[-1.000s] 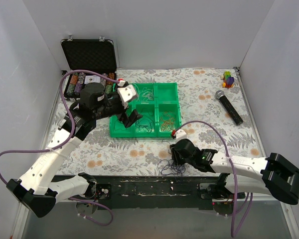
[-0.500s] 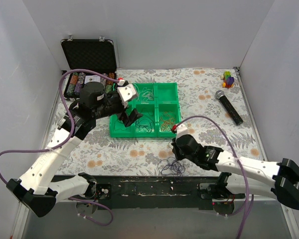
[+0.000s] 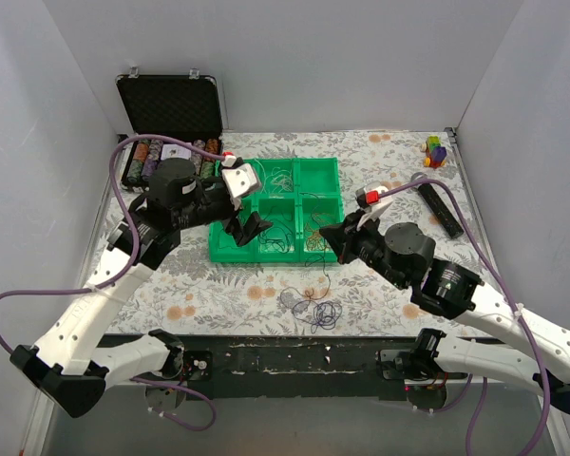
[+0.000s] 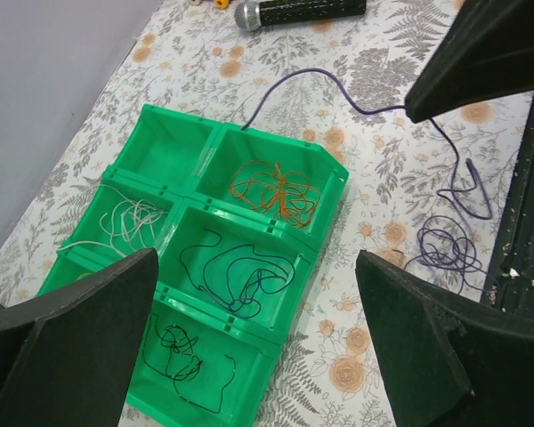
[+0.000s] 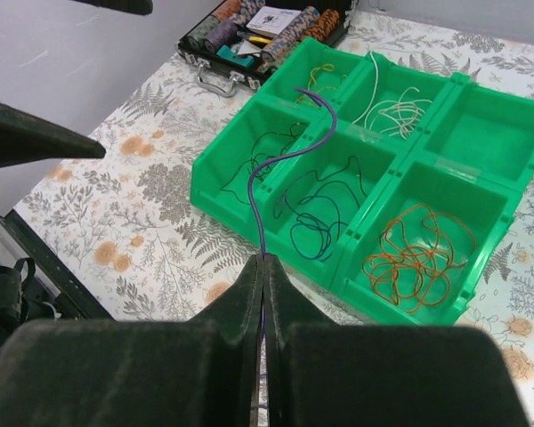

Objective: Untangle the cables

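The cables are partly sorted in a green tray (image 3: 320, 167): orange cables (image 5: 418, 251), dark blue ones (image 5: 313, 221), white ones (image 5: 394, 110) and black ones (image 4: 175, 349) each lie in their own compartment. A purple tangle (image 3: 312, 310) lies on the cloth in front of the tray. My right gripper (image 5: 262, 264) is shut on a purple cable (image 5: 295, 151), held up at the tray's near right corner, and the strand trails down to the tangle. My left gripper (image 3: 247, 226) hangs open over the tray's left side, holding nothing.
An open black case with poker chips (image 3: 171, 123) stands at the back left. A microphone (image 3: 439, 207) and a small block toy (image 3: 436, 150) lie at the back right. The table's dark front edge runs just below the purple tangle.
My right gripper closed on a purple strand at the tangle and lifted away toward the tray, drawing the strand out. The left arm stayed nearly still.
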Robot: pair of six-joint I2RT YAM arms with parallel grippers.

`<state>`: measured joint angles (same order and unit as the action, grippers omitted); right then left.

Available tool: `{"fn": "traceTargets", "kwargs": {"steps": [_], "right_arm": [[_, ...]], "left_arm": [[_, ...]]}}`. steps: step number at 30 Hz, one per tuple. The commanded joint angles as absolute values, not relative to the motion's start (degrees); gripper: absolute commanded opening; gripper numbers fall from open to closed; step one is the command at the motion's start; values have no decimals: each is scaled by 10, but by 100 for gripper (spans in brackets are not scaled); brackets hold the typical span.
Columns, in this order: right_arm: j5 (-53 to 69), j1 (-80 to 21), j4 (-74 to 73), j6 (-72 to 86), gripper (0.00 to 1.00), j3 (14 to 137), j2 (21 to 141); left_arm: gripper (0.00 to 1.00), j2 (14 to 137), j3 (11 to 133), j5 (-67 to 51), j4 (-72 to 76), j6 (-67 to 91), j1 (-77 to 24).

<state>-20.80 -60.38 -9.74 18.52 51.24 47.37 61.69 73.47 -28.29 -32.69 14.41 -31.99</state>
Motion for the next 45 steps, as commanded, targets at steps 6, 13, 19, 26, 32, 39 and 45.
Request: {"fn": "traceTargets", "kwargs": {"steps": [6,13,19,26,32,39,45], "right_arm": [[-174,-604,-41,139,1,618,479],[-152,-604,-5,125,1,671,501],[-143,-604,18,84,1,726,554],[-149,-604,40,37,1,775,632],[-130,-587,64,18,1,804,692],[-92,-540,86,18,1,809,742],[-82,-508,95,12,1,812,781]], "left_arm": [[96,583,708,-452,-346,137,-318],[97,586,673,-519,-270,198,-319],[96,547,636,-385,-146,255,-319],[98,475,584,-71,-18,301,-318],[98,455,589,-53,-61,309,-318],[98,456,599,-28,-63,315,-318],[98,461,616,-8,-51,300,-318]]}}
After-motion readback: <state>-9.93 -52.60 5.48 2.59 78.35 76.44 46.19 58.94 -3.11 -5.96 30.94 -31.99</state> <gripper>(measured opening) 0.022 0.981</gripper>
